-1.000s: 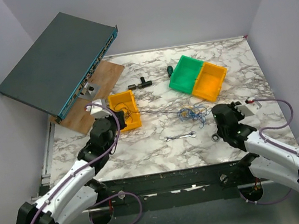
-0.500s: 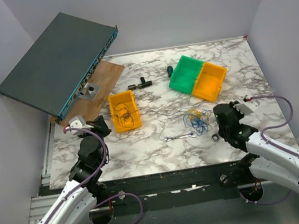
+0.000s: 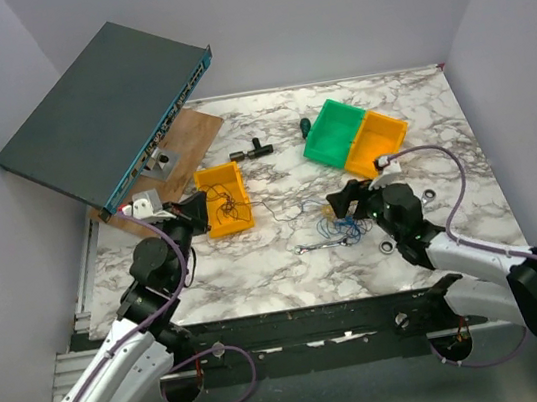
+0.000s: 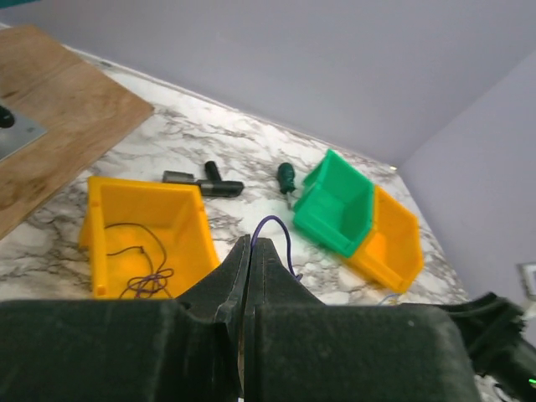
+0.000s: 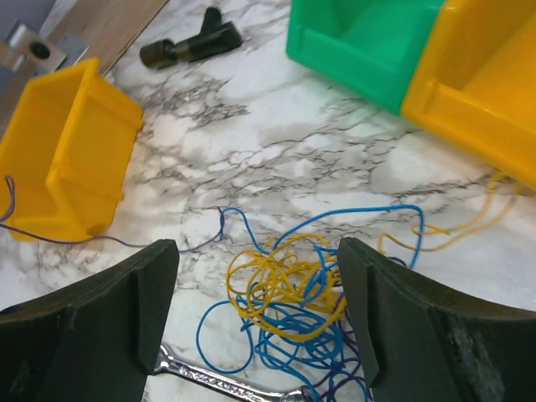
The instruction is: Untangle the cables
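Tangle of cables (image 5: 289,311) sits mid-counter (image 3: 258,268), with blue and orange-yellow loops knotted through each other. The lower loops lie across the silver wrench (image 5: 219,382). One yellow strand trails off toward the orange bin (image 5: 477,75).

My right end effector (image 5: 255,249) hangs just over the bunch, fingers spread wide with one on either side, holding nothing. I judge it is placed so to come down and pin the knot.

My left end effector (image 4: 251,244) is beside the yellow bin (image 4: 188,219), fingers pressed together. A thin purple strand (image 4: 273,219) arcs out of the tips, so it looks clamped on that strand. What looks like the same strand runs across the counter from the bunch toward the bin.

Reason, as I read it: left draws one wire away while right anchors the rest. Dark wire loops (image 4: 138,272) already lie in the yellow bin.

Risk: the hair-thin wire slips from the pinch.
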`<action>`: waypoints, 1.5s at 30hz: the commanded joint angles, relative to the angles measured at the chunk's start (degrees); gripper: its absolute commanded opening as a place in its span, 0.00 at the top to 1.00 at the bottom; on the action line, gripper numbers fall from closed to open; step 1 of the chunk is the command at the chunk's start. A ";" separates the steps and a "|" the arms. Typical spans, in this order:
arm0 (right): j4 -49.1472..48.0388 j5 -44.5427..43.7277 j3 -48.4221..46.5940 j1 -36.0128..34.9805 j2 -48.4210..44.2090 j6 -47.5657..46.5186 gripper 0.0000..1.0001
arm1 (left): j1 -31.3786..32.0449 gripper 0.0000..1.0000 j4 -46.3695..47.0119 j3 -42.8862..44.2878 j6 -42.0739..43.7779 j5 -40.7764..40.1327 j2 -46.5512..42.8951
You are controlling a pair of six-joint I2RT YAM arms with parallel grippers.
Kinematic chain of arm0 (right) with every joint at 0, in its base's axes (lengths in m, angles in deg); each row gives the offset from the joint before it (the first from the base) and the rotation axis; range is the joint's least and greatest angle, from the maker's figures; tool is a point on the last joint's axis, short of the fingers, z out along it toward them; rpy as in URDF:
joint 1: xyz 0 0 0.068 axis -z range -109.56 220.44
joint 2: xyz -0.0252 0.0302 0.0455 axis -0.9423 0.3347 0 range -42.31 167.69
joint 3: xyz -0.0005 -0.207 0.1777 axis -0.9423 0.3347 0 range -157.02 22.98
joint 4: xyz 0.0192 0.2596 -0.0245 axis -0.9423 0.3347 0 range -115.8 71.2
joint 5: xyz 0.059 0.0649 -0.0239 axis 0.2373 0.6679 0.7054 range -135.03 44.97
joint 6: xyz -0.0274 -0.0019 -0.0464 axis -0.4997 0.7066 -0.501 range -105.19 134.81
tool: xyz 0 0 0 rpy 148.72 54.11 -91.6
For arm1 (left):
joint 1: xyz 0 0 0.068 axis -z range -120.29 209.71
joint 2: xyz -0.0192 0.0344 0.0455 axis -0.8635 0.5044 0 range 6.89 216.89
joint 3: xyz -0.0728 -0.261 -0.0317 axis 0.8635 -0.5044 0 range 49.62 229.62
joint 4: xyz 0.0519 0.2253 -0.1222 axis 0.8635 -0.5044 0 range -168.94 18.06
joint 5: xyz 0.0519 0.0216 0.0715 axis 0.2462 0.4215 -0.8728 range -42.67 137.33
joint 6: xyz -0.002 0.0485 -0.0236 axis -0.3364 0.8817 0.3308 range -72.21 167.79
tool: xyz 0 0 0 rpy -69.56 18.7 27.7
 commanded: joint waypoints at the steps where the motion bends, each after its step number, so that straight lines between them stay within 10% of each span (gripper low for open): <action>1: -1.37 10.11 -4.71 -0.15 5.80 -2.85 0.11 | 0.20 1.00 -3.84 6.71 -2.43 6.67 -0.29; 12: 14.37 -4.19 -13.14 -0.93 17.23 -0.75 0.14 | 0.04 1.00 -15.51 20.67 -1.45 1.98 4.44; 21: 24.42 -24.48 -17.49 -0.90 20.66 7.68 0.97 | -4.54 1.00 -27.41 28.24 -6.98 -8.55 5.69; 29: 33.28 -41.53 -16.76 -0.25 16.53 19.53 0.99 | -7.37 1.00 -34.13 28.35 -11.69 -16.40 3.26; 40: 38.47 -43.57 -11.94 7.07 7.79 32.31 0.99 | -8.44 1.00 -42.94 31.50 -16.62 -28.15 1.22; 45: 34.94 -37.91 -12.80 7.24 7.68 24.26 0.93 | -8.47 1.00 -29.49 27.66 -8.53 -12.51 -0.41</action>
